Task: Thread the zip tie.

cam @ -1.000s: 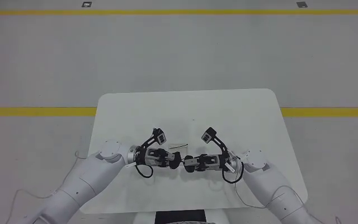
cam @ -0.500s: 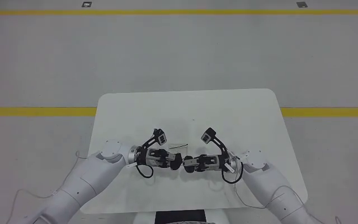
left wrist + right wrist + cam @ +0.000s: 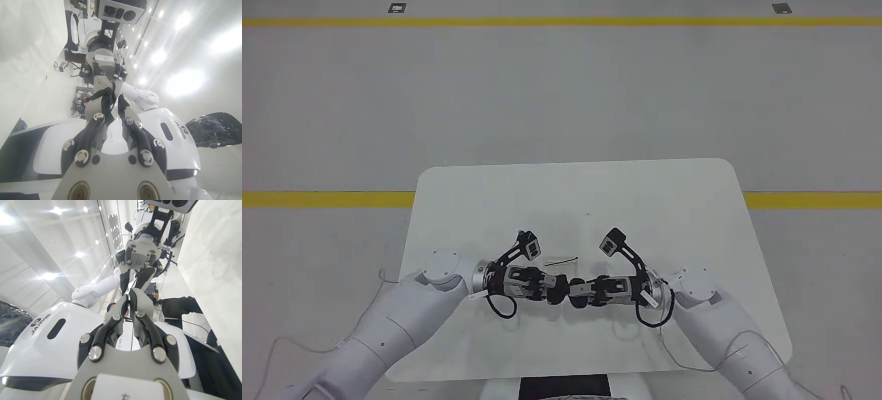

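Note:
My two grippers meet tip to tip above the front middle of the white table [image 3: 662, 200]. The zip tie [image 3: 560, 262] is a thin black strand; another dark strand lies on the table just behind the left gripper [image 3: 560, 291]. My right gripper [image 3: 130, 298] is shut on the zip tie [image 3: 131, 336], which runs on past its fingertips. The tie passes between the black-wrapped fingers [image 3: 123, 281] of the left gripper [image 3: 132, 286]. In the left wrist view the left gripper [image 3: 115, 96] has its jaws a little apart, and the right gripper [image 3: 111, 83] sits right in front of it.
Bare tabletop lies behind and to both sides of the arms. The table's front edge [image 3: 542, 376] is close below them. The grey floor around the table carries yellow lines [image 3: 322, 199].
The right gripper has edged slightly toward the left one. The dark strand on the table keeps its place.

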`<state>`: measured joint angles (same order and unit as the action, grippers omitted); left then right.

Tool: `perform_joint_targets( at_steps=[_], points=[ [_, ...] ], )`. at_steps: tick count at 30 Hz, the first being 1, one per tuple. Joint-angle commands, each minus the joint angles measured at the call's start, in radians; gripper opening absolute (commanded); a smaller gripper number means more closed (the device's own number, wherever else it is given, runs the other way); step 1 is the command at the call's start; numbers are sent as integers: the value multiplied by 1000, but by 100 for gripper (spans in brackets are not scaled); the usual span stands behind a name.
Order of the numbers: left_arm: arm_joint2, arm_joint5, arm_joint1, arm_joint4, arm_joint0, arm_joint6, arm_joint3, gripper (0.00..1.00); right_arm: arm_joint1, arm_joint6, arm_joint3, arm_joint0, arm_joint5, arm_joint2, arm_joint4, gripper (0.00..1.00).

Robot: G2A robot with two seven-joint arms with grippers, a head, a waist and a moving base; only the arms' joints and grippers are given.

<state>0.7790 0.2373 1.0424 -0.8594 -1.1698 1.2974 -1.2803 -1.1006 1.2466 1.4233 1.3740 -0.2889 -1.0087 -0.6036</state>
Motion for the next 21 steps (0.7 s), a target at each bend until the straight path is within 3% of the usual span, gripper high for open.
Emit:
perform_joint_targets(
  at_steps=[1, 5, 17, 18, 19, 20, 21],
  points=[
    [0, -1, 0, 1, 0, 1, 1, 9, 0, -2, 0, 0, 1, 1, 1, 0],
    [1, -2, 1, 1, -1, 2, 3, 0, 1, -5, -1, 0, 1, 1, 4, 0],
    [8, 4, 1, 1, -5, 5, -1, 0, 3, -9, -1, 3, -2, 1, 3, 0],
    [10, 6, 0, 0, -6, 6, -2, 0, 3, -10, -2, 4, -2, -1, 1, 29],
    [12, 8, 0, -1, -7, 7, -2, 0, 4, -12, -2, 5, -4, -3, -2, 46],
    [14, 9, -1, -1, -8, 8, -3, 0, 4, -13, -1, 7, -6, -6, -5, 100],
    [17, 10, -2, -2, -9, 10, -4, 0, 5, -13, 0, 9, -7, -10, -9, 100]
  ],
)
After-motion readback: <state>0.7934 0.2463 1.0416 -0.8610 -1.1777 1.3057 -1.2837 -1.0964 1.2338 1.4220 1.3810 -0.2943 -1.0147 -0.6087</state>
